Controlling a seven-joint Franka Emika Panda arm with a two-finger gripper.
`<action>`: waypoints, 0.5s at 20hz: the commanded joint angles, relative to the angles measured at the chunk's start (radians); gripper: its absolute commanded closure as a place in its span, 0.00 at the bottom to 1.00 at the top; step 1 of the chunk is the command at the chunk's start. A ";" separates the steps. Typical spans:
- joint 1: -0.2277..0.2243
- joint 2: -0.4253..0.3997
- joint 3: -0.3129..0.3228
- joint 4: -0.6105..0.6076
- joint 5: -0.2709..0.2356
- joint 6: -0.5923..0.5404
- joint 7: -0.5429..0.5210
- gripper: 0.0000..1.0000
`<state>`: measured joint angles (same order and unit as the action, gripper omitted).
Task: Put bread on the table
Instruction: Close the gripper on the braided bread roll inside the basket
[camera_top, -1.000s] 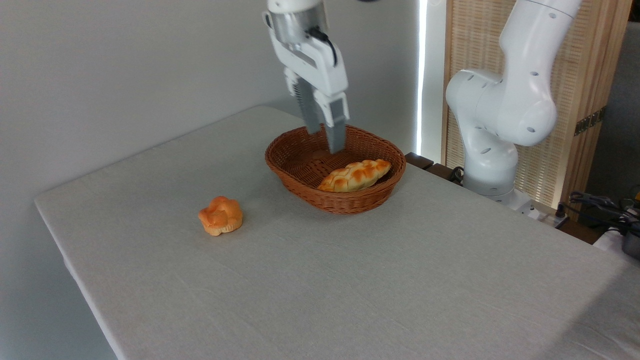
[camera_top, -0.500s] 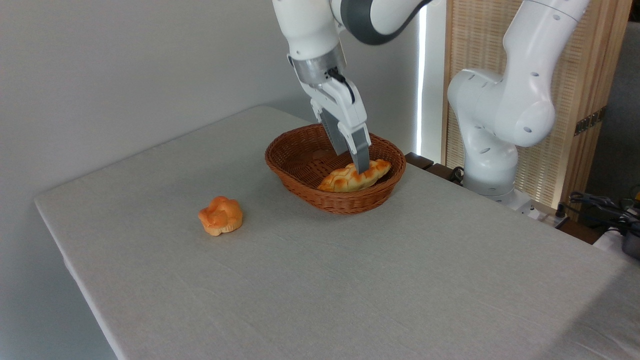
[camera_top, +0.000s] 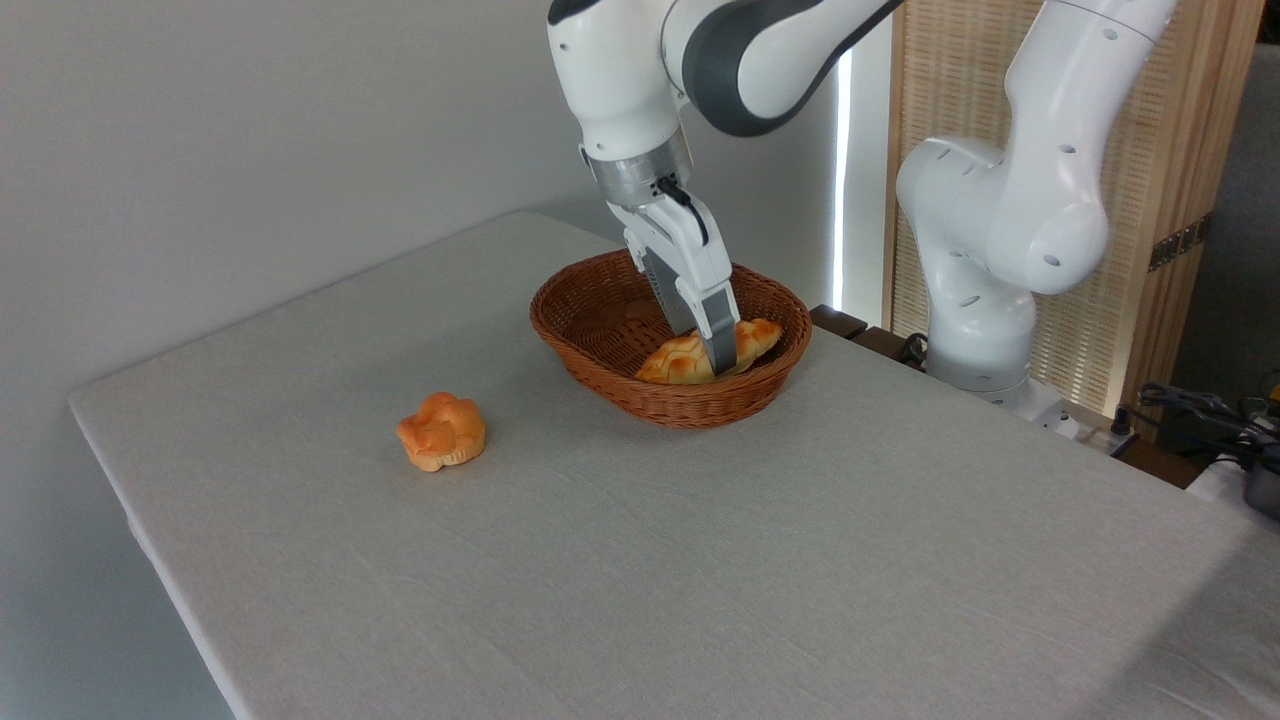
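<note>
One bread (camera_top: 683, 360) lying in wicker basket (camera_top: 600, 362) on counter (camera_top: 700, 560). Gripper (camera_top: 711, 356) lowered into basket, jaws straddling loaf's middle; released, not clenched. Flower-shaped bun (camera_top: 441, 430) well apart, leftward.

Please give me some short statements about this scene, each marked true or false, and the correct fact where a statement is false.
1. The bread lies inside the wicker basket. True.
2. The hand is over the small flower-shaped bun. False: it is lowered into the basket, at the bread, with its fingers straddling the loaf.
3. The flower-shaped bun sits on the table, apart from the basket and to its left in the picture. True.
4. The bread is already on the table cloth. False: it is still in the basket.
5. The basket is tipped on its side. False: it stands upright on the table.
</note>
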<state>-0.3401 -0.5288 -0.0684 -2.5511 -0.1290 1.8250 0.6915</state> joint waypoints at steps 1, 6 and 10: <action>-0.027 0.004 0.013 -0.046 -0.021 0.068 -0.009 0.00; -0.027 0.010 0.012 -0.058 -0.020 0.095 -0.006 0.38; -0.027 0.012 0.012 -0.058 -0.020 0.092 -0.007 0.70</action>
<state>-0.3544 -0.5153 -0.0684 -2.6042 -0.1360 1.9022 0.6915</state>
